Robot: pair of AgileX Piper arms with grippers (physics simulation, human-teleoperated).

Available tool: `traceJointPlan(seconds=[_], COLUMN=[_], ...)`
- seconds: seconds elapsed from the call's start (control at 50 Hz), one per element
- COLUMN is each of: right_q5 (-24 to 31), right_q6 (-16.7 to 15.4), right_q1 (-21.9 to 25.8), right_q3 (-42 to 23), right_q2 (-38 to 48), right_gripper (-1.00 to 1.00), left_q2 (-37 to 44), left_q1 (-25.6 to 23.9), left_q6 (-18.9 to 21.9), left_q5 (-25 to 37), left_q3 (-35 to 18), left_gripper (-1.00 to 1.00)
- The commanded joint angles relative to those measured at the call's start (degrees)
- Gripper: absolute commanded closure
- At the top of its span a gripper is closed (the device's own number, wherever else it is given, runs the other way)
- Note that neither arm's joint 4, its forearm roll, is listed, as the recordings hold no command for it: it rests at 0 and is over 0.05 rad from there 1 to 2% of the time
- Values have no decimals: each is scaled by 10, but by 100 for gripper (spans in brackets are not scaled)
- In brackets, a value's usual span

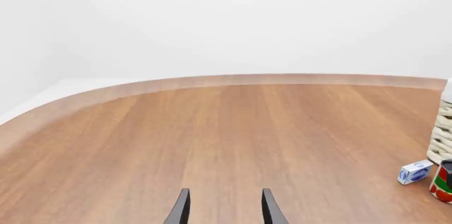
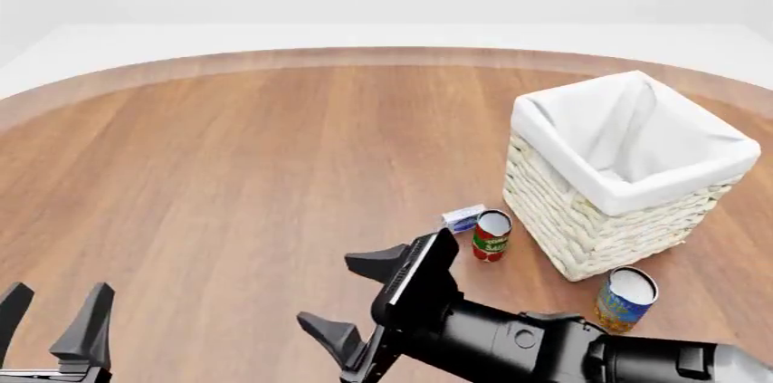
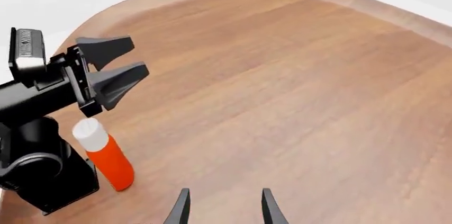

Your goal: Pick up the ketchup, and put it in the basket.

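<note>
Both grippers are empty with jaws apart: the right gripper (image 2: 350, 301) at lower centre of the front view, the ketchup (image 3: 105, 154) upright at lower left of its wrist view, unreached; the basket (image 2: 628, 175) at right awaits.

Left gripper (image 2: 54, 309) low at the near edge, right gripper (image 2: 353, 297) turned leftward, both spread, empty

red-orange ketchup (image 3: 111, 163) white-capped, cream woven basket (image 2: 592, 220), white lining
</note>
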Motion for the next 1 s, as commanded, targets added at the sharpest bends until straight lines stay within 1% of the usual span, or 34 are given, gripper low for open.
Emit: traceJointPlan(seconds=[0.02,0.04,0.08,0.14,0.22,0.36,0.4,0.64,0.66,0.68,0.72,0.76,0.82,0.86,0.96,1.0], right_q5=[-20,-20,-27,-23,-22,-22,-18,-26,-43,-49,-45,-48,-50,-54,-66,-66], right_q6=[-13,-12,3,-2,2,14,23,38,52,35,45,44,68,65,81,102], right_q1=[39,40,44,54,68,89,99,115,124,106,121,129,141,146,145,162], right_q3=[-11,-12,-8,-17,-27,-45,-51,-65,-54,-44,-55,-61,-67,-69,-64,-71], right_q2=[35,37,29,42,57,86,95,120,110,99,117,126,128,132,131,145], right_gripper=[-100,-100,-100,-100,-100,-100,-100,-100,-100,-100,-100,-100,-100,-100,-100,-100], left_q2=[0,0,0,0,0,0,0,0,0,0,0,0,0,0,0,0], left_q1=[0,0,0,0,0,0,0,0,0,0,0,0,0,0,0,0], left_q6=[0,0,0,0,0,0,0,0,0,0,0,0,0,0,0,0], left_q5=[0,0,0,0,0,0,0,0,0,0,0,0,0,0,0,0], left_q3=[0,0,0,0,0,0,0,0,0,0,0,0,0,0,0,0], left_gripper=[-100,-100,-100,-100,-100,-100,-100,-100,-100,-100,-100,-100,-100,-100,-100,-100])
